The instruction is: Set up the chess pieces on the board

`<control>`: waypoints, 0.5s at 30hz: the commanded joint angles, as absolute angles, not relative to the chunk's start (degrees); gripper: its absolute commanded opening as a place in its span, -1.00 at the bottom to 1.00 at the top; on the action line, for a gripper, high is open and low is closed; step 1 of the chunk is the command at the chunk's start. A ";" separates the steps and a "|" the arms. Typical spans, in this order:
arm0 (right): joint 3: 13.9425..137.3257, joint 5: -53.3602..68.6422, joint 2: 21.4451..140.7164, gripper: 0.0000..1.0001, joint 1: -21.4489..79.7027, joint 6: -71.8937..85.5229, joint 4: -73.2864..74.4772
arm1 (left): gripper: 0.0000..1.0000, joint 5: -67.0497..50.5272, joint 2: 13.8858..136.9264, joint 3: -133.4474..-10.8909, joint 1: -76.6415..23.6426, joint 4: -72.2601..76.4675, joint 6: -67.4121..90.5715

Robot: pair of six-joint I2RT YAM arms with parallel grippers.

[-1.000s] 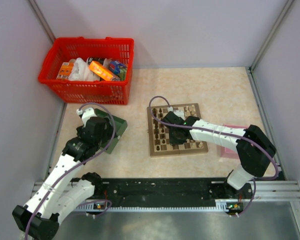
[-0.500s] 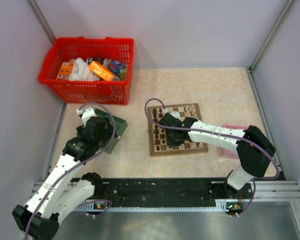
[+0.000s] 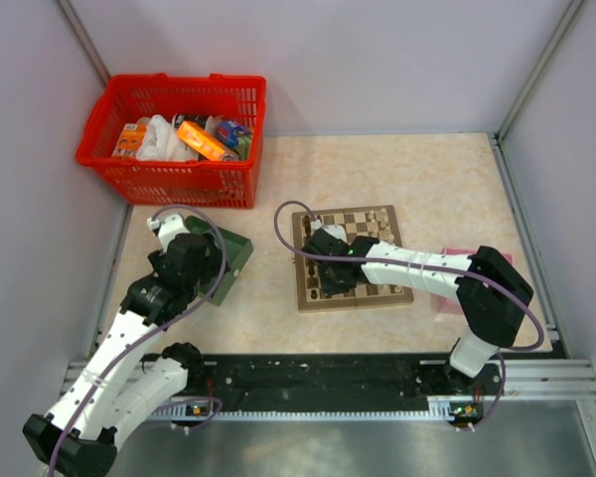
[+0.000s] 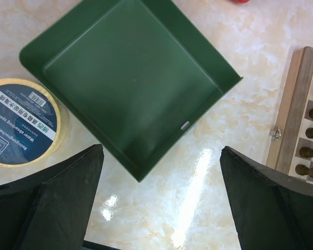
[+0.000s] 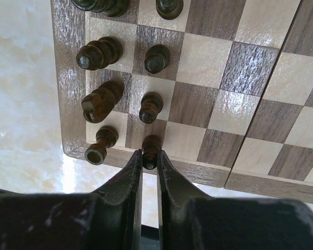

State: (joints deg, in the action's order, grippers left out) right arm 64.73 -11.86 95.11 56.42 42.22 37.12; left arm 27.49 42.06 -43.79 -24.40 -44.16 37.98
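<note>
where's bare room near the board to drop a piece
Bare squares of the board beyond the two dark rows; bare table between green tray and board. Crowded at the dark pieces, where the right gripper grips a pawn.

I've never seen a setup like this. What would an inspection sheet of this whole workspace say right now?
Surface: glossy beige marbled tabletop.
Job's things: board lies flat; dark chess pieces stand in two rows along one edge.
Clutter: red basket of packaged goods; empty green tray; round yellow sponge beside it.
Grippers: left gripper open above the tray's corner; right gripper shut on a dark pawn at the board's edge.
Cables: purple cables loop off both arms.
Surroundings: plain pale walls, metal frame posts.
</note>
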 commanded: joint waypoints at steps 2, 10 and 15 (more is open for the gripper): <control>65.83 -11.43 95.27 -0.85 57.13 42.98 34.54 | 0.97 28.39 41.31 -44.03 -24.17 -43.42 38.76; 64.95 -11.16 95.27 -0.84 57.22 43.15 33.13 | 0.97 27.86 41.48 -43.77 -24.17 -43.15 39.11; 64.25 -11.51 95.10 -0.71 57.22 43.50 33.05 | 0.97 28.04 41.13 -43.59 -24.17 -43.42 39.02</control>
State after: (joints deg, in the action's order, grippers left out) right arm 64.53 -11.09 95.44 56.47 42.54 34.89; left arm 27.46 42.00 -43.79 -24.40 -44.18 38.85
